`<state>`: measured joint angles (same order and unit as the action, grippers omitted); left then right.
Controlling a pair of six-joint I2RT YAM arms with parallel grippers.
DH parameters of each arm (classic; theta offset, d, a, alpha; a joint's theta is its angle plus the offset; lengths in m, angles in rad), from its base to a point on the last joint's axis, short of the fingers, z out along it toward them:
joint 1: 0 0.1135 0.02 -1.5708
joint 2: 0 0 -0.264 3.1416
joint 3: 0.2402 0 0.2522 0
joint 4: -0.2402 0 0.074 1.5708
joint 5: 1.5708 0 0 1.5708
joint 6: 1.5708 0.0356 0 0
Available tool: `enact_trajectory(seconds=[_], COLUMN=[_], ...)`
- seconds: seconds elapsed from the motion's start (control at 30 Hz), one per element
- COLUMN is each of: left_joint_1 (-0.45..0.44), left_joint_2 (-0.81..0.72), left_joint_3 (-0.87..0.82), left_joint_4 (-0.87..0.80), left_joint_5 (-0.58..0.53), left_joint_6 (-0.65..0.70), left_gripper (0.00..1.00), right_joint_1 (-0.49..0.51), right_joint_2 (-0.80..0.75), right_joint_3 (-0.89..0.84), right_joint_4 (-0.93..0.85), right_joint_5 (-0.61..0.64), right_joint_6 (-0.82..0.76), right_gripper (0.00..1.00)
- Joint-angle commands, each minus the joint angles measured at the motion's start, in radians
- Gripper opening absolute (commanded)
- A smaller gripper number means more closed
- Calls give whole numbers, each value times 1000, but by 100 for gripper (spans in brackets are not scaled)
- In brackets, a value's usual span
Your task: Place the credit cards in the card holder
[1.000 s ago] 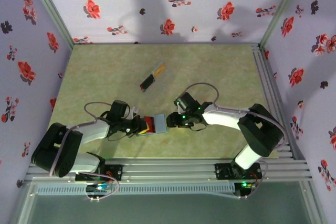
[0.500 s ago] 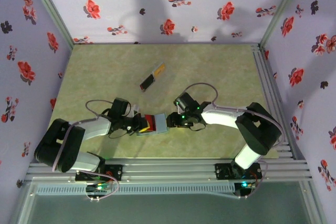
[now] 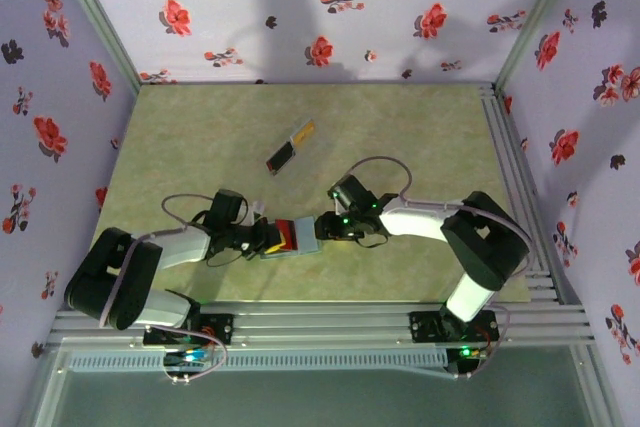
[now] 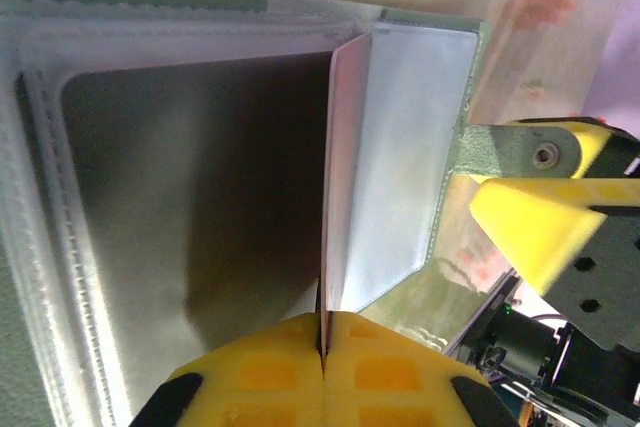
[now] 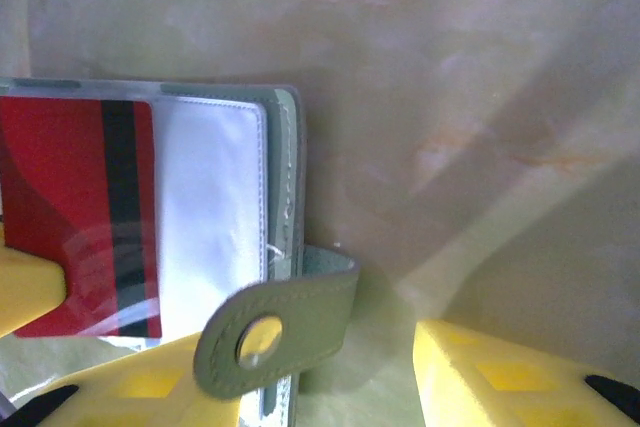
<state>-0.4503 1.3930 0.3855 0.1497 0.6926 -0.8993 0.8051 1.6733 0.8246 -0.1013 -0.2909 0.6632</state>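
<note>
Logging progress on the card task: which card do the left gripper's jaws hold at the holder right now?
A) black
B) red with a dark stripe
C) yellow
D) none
B: the red card with a dark stripe lies across the card holder, and the left gripper has its jaws shut on the card's thin edge.
</note>
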Motion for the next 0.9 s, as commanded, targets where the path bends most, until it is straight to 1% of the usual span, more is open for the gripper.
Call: enact_trajectory(seconds=[0.0,0.37,0.6,0.87], left_joint_1=[7,7,9,18], left_joint_2=[-14,24,47,75], left_joint_3=[-25,-15,10,10], left_joint_4=[-13,41,37,86], left_joint_5=[14,49,77,104], left_joint_6=[-24,-19,20,35], left_gripper=[0,0,0,0], right_joint_1=[6,15,14,14], right_joint_2=[28,39,36,34], right_joint_3=[18,-2,-12,-15], right_joint_4=[40,72,78,88], right_joint_5=[-7,-11,-11,-25], right_joint_6=[10,36,27,18], right_gripper=[46,39,39,38])
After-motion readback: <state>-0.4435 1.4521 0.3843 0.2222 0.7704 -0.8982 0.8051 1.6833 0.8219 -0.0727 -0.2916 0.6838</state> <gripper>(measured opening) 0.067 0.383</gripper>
